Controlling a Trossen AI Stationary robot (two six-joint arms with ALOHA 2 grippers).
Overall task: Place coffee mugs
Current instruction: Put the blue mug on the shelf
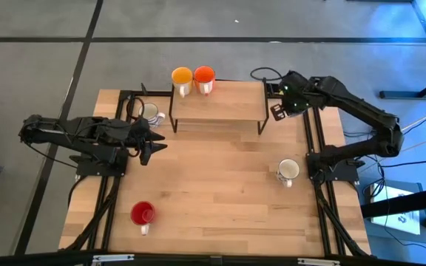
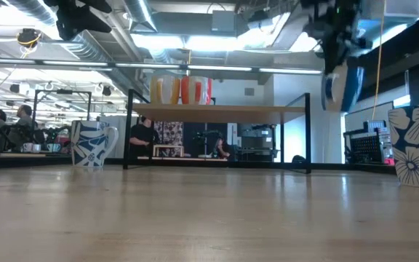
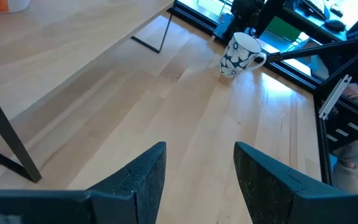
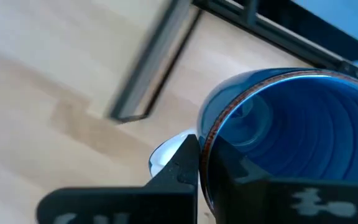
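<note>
My right gripper (image 1: 278, 111) hovers off the right end of the wooden shelf (image 1: 217, 103), shut on a dark blue mug (image 4: 291, 137), which also shows in the low view (image 2: 338, 89). A yellow mug (image 1: 181, 77) and an orange mug (image 1: 204, 76) stand on the shelf's far edge. A white mug with blue pattern (image 1: 151, 112) stands on the table left of the shelf. Another patterned mug (image 1: 288, 171) stands on the right side of the table, and a red mug (image 1: 143, 214) sits near left. My left gripper (image 1: 156, 145), open (image 3: 197, 180), hovers over the table's left side. My right gripper holds the dark blue mug by its rim (image 4: 211, 134), one finger (image 4: 188, 162) outside the wall and the other inside the hollow. The mug is lifted clear of the table, about level with the shelf top, just right of the shelf's right leg.
The shelf stands on thin black legs (image 2: 308, 131) with open space beneath it. Black frame rails (image 1: 313, 140) run along both sides of the table. Bare wood (image 1: 220, 177) lies in the table's middle and near part. People and desks show in the room beyond.
</note>
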